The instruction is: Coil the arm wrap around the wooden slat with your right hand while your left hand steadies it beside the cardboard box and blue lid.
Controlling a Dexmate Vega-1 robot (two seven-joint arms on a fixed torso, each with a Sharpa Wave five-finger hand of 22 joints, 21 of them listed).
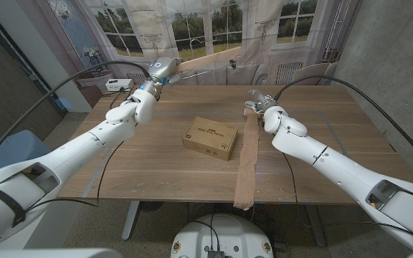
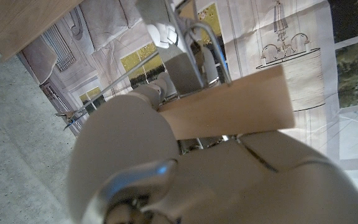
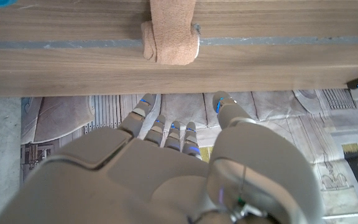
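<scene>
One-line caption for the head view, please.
Left hand holds the wooden slat aloft; right hand hovers open above the arm wrap beside the cardboard box.

Head camera high above the table (image 1: 156, 165); wrist cameras close behind each hand, sharing its surface.

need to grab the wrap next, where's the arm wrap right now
In the head view the arm wrap lies stretched along the table on the robot's right, just right of the cardboard box, running from near the right hand to the near edge.
</scene>
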